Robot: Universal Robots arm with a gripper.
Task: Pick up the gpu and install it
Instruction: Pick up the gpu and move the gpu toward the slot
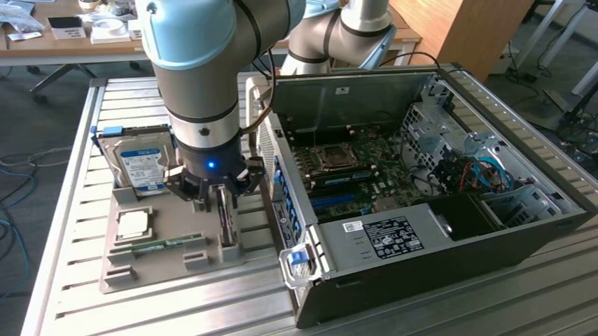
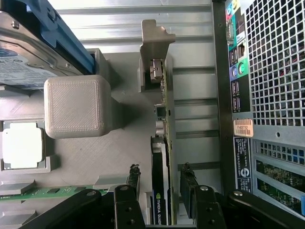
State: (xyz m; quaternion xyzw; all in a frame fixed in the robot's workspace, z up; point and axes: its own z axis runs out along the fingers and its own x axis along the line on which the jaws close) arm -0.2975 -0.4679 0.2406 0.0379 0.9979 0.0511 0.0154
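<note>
Gpu (image 1: 224, 218) stands on edge in the grey tray (image 1: 150, 273), just to the exterior view's right of the hard drive (image 1: 140, 166), leaving its top edge free to pinch. Gripper (image 1: 220, 194) straddles it, jaws spread wide, gripping nothing yet. Furthest right, the computer case (image 1: 523, 231) lies open, motherboard (image 1: 365, 157) exposed.
</note>
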